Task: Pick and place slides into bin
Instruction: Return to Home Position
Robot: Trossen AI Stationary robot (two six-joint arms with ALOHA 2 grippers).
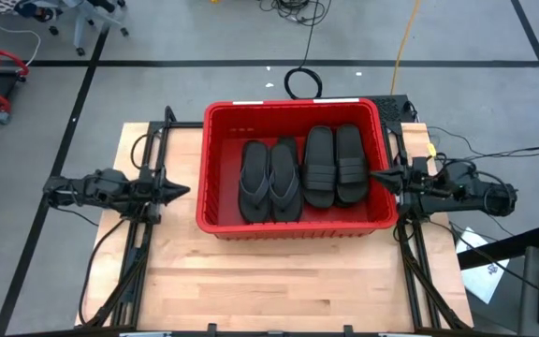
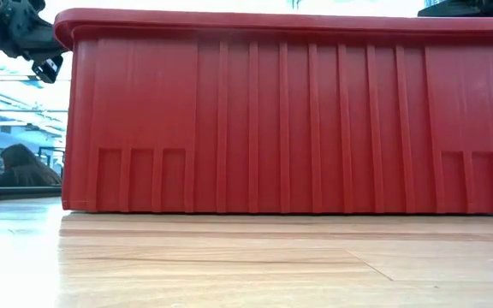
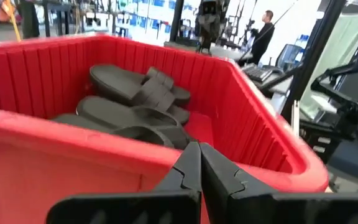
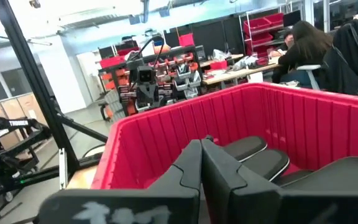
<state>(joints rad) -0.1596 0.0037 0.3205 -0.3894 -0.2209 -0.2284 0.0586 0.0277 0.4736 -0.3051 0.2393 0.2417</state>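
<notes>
Bare wooden counter (image 1: 279, 281) fronts the red bin (image 1: 293, 227). The left end effector (image 1: 183, 191) sits just beside the bin's left wall and the right end effector (image 1: 376, 175) at its right rim, both pinched closed and empty. Inside the bin the slides (image 1: 269, 181) lie side by side, thong pair left, banded pair right.

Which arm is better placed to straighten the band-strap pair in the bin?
Likely right: the right gripper sits at the bin wall beside the band-strap slides; the left gripper waits off the opposite wall, past the thong pair.
</notes>
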